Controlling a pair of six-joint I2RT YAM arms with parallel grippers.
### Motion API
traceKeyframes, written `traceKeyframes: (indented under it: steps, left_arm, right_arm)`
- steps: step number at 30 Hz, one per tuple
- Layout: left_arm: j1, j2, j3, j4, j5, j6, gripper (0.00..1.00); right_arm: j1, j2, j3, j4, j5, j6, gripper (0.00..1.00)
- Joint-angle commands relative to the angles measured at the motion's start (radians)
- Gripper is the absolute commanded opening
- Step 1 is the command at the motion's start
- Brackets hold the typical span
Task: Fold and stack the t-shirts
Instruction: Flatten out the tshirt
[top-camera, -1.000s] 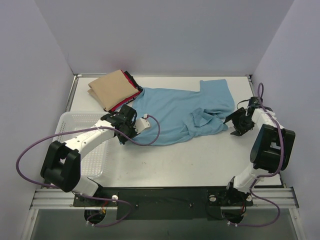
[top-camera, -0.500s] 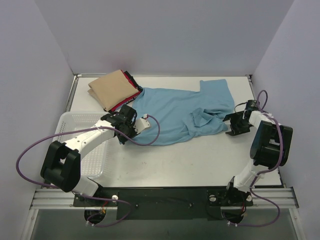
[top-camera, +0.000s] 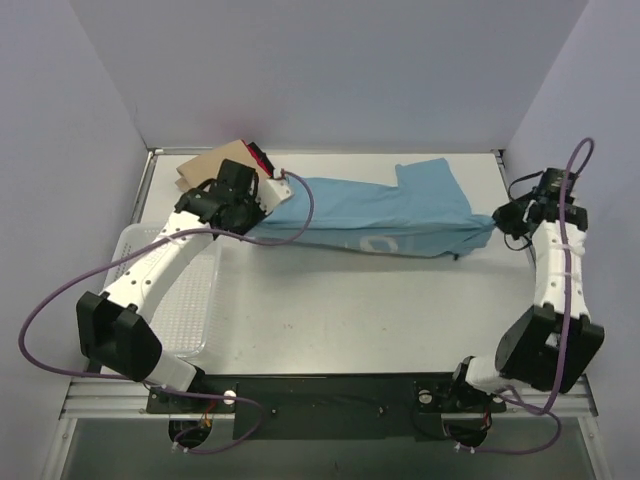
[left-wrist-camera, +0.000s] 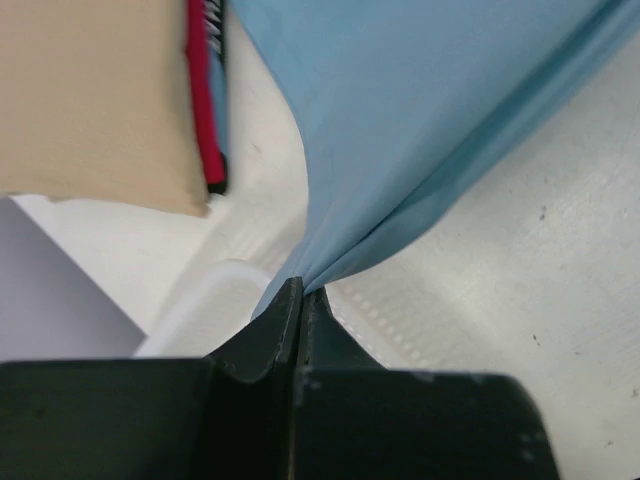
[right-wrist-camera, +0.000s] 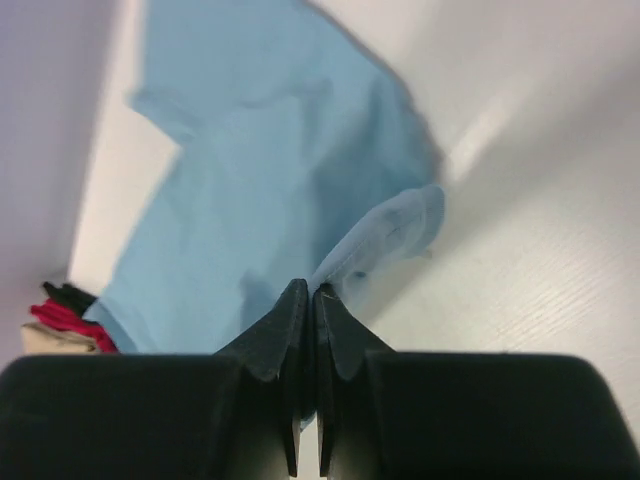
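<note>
A light blue t-shirt (top-camera: 380, 215) hangs stretched across the back of the table between my two grippers. My left gripper (top-camera: 264, 200) is shut on its left edge, and in the left wrist view the cloth (left-wrist-camera: 420, 120) fans out from the shut tips (left-wrist-camera: 300, 285). My right gripper (top-camera: 500, 222) is shut on its right edge, where a fold of cloth (right-wrist-camera: 385, 235) runs from the tips (right-wrist-camera: 310, 290). A folded tan t-shirt (top-camera: 205, 165) lies on a red-and-black one (top-camera: 262, 160) at the back left, partly hidden by my left arm.
A white mesh basket (top-camera: 190, 310) sits at the near left under my left arm. Grey walls enclose the table on the left, back and right. Purple cables loop from both arms.
The right gripper has shut on the shirt's right edge and moved back and right. The left gripper has drawn its edge back-left towards the stack. The crumpled shirt is now pulled into a taut band.
</note>
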Motion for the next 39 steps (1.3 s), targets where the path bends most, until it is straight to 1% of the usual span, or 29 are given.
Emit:
traceKeyframes:
  steps: [1,2,3,4,5,6,7,8,10,12,16,21,23,24,25,26,27,29,30,31,32,33,34,35,37,39]
  left_arm:
    - [0.007,-0.007,0.289,-0.133,-0.032,0.001,0.0]
    - [0.007,0.001,0.327,-0.161,-0.042,0.001,0.0]
    - [0.006,0.01,0.422,-0.19,-0.061,0.003,0.0]
    - [0.006,0.015,0.476,-0.199,-0.089,0.012,0.0]
    - [0.006,0.022,0.574,-0.219,-0.107,0.023,0.0]
    - [0.007,0.025,0.617,-0.224,-0.135,0.027,0.0]
    - [0.007,0.028,0.707,-0.235,-0.152,0.038,0.0]
    - [0.007,0.03,0.745,-0.239,-0.173,0.041,0.0]
    - [0.007,0.03,0.876,-0.256,-0.193,0.047,0.0]
    - [0.006,0.024,0.927,-0.253,-0.21,0.05,0.0]
    - [0.009,0.018,0.955,-0.227,-0.241,0.05,0.0]
    - [0.009,0.085,0.961,-0.163,-0.244,0.092,0.0]
    - [0.009,0.148,1.003,-0.112,-0.246,0.104,0.0]
    - [0.009,0.201,1.05,-0.075,-0.246,0.107,0.0]
    - [0.009,0.226,1.079,-0.06,-0.247,0.107,0.0]
    - [0.009,0.284,1.127,-0.022,-0.246,0.109,0.0]
    - [0.009,0.31,1.176,-0.003,-0.252,0.109,0.0]
    - [0.009,0.39,1.236,0.066,-0.27,0.118,0.0]
    - [0.011,0.43,1.25,0.133,-0.279,0.131,0.0]
    - [0.015,0.453,1.268,0.211,-0.296,0.138,0.0]
    - [0.017,0.493,1.282,0.245,-0.308,0.144,0.0]
    - [0.023,0.51,1.311,0.332,-0.327,0.145,0.0]
    - [0.024,0.548,1.325,0.386,-0.332,0.151,0.0]
    - [0.027,0.585,1.348,0.484,-0.342,0.156,0.0]
    - [0.027,0.637,1.384,0.63,-0.335,0.191,0.0]
    - [0.02,0.68,1.421,0.739,-0.31,0.245,0.0]
  right_arm:
    - [-0.046,-0.247,0.19,-0.16,0.104,-0.197,0.0]
    - [-0.052,-0.292,0.239,-0.174,0.104,-0.219,0.0]
    - [-0.055,-0.315,0.291,-0.18,0.101,-0.229,0.0]
    - [-0.058,-0.344,0.318,-0.193,0.099,-0.249,0.0]
    - [-0.063,-0.361,0.376,-0.209,0.095,-0.259,0.0]
    - [-0.064,-0.387,0.41,-0.218,0.092,-0.283,0.0]
    - [-0.066,-0.398,0.463,-0.235,0.095,-0.304,0.0]
    - [-0.067,-0.419,0.495,-0.238,0.096,-0.311,0.0]
    - [-0.067,-0.449,0.583,-0.249,0.112,-0.334,0.0]
    - [-0.067,-0.469,0.661,-0.249,0.132,-0.357,0.0]
    - [-0.064,-0.449,0.778,-0.247,0.152,-0.377,0.0]
    - [-0.066,-0.331,0.792,-0.177,0.083,-0.331,0.0]
    - [-0.066,-0.268,0.793,-0.111,0.025,-0.291,0.0]
    - [-0.055,-0.248,0.79,-0.065,-0.008,-0.265,0.0]
    - [-0.041,-0.201,0.789,-0.037,-0.009,-0.254,0.0]
    - [-0.005,-0.176,0.799,-0.001,0.003,-0.256,0.0]
    - [0.018,-0.116,0.815,0.0,0.021,-0.265,0.0]
    - [0.063,-0.014,0.903,-0.005,0.069,-0.292,0.0]
    - [0.069,0.016,0.962,-0.008,0.086,-0.291,0.0]
    - [0.068,0.078,1.005,-0.006,0.095,-0.291,0.0]
    - [0.066,0.108,1.086,-0.008,0.113,-0.294,0.0]
    - [0.059,0.169,1.126,-0.006,0.121,-0.292,0.0]
    - [0.054,0.224,1.213,0.0,0.119,-0.291,0.0]
    - [0.045,0.246,1.288,0.006,0.103,-0.289,0.0]
    - [0.037,0.295,1.341,0.049,0.083,-0.274,0.0]
    - [0.031,0.307,1.335,0.145,0.052,-0.251,0.0]
